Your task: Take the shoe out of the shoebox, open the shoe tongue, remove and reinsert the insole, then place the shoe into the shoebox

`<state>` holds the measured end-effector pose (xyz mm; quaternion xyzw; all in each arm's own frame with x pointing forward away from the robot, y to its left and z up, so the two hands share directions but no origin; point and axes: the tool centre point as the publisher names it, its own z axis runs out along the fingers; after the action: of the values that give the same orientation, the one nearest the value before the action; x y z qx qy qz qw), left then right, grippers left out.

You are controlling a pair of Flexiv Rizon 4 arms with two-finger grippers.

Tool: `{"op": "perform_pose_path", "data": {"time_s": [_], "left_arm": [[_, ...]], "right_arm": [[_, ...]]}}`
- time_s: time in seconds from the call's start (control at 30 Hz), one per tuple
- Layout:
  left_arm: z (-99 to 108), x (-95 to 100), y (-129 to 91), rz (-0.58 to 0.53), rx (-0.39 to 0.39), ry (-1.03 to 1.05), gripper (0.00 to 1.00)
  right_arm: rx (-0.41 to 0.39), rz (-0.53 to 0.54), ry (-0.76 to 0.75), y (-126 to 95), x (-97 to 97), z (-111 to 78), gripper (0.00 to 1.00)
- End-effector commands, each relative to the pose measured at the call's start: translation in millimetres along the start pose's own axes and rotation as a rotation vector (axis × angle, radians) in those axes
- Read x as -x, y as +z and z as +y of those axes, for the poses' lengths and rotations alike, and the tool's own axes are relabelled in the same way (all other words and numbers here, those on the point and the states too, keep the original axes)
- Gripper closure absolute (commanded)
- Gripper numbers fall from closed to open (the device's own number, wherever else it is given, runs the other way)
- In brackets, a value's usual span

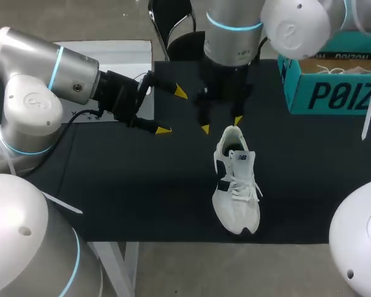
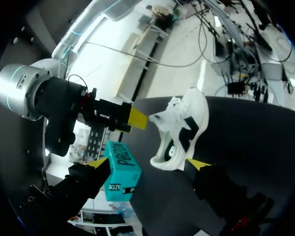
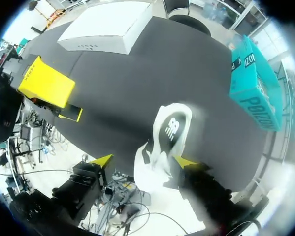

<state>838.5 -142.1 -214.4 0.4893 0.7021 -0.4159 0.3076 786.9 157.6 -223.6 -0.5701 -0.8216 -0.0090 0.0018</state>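
The white shoe [image 1: 235, 185] stands on its sole on the black bench [image 1: 111, 185], right of the middle, with its toe toward the near edge and its heel toward the far side. Its laces lie loose across the top.

Our right pincer [image 1: 221, 124] hangs just over the heel end, pointing down, with its yellow fingertips [image 1: 205, 129] spread. One tip is just beside the heel collar, and we cannot tell whether it touches. The other tip stands off to the left of the shoe, clear of it, so nothing is pinched. In the right wrist view the shoe [image 3: 169, 130] lies ahead of and partly between the fingers of this pincer [image 3: 144, 161], nearer one tip than the other.

Our left pincer [image 1: 172, 111] is left of the right one and points toward it, above the bench. Its fingers are spread wide and hold nothing. It is near the shoe's heel end but apart from it. In the left wrist view the shoe [image 2: 181, 128] lies ahead of that pincer [image 2: 147, 163].

The teal shoebox [image 1: 334, 93] stands open at the bench's far right, well apart from the shoe. A white flat box [image 1: 111, 49] lies at the far left.
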Motion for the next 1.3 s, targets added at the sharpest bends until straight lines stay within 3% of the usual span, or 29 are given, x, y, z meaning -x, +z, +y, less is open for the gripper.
{"op": "perform_pose_path", "data": {"time_s": [0.03, 0.43, 0.93, 1.3], "left_arm": [[0, 0.4, 0, 0.003, 0.001, 0.001, 0.0], [0, 0.4, 0, 0.003, 0.001, 0.001, 0.0], [0, 0.4, 0, 0.003, 0.001, 0.001, 0.0], [0, 0.4, 0, 0.003, 0.001, 0.001, 0.0]], "right_arm": [[0.099, -0.061, 0.023, -5, 4.1, -25.2, 1.0], [0.119, -0.008, 0.029, 2, 25.0, -37.8, 1.0], [0.093, 0.075, 0.033, 58, 20.8, -24.0, 1.0], [0.08, 0.114, 0.009, 91, 20.8, 4.5, 1.0]]}}
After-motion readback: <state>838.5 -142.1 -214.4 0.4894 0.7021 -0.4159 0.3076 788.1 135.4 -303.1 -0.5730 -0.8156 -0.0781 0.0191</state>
